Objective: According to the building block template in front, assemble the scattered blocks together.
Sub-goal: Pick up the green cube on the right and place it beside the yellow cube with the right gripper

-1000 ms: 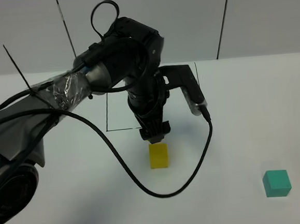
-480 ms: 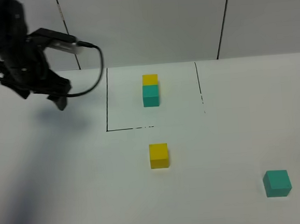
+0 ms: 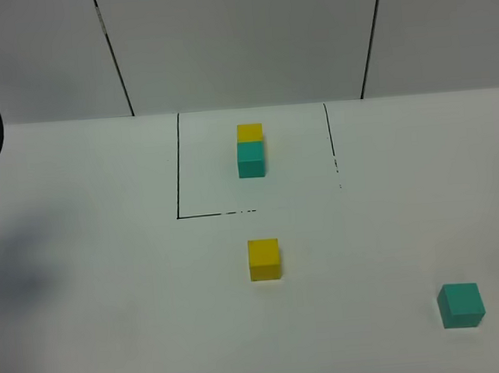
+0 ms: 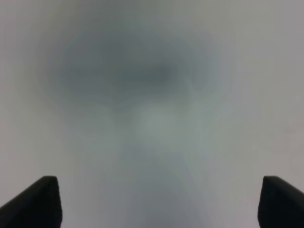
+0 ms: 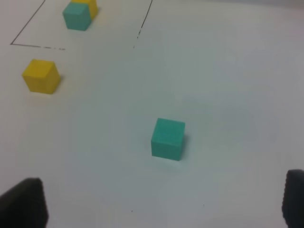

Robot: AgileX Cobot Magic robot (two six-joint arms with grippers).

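White table (image 3: 114,335): building block template (image 3: 249,152) inside outlined square (image 3: 176,166); yellow cube (image 3: 264,260), teal cube (image 3: 460,305) well apart; left gripper (image 4: 161,202), right gripper (image 5: 159,199) jaws wide, empty.

Joined yellow-and-teal template (image 3: 249,151) upper centre, within black outline (image 3: 177,166); loose yellow cube (image 3: 264,259) centre; loose teal cube (image 3: 461,305) lower right, well apart.

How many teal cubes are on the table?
2. The template's teal cube sits inside the drawn outline, touching a yellow cube; the loose teal cube lies alone at front right.
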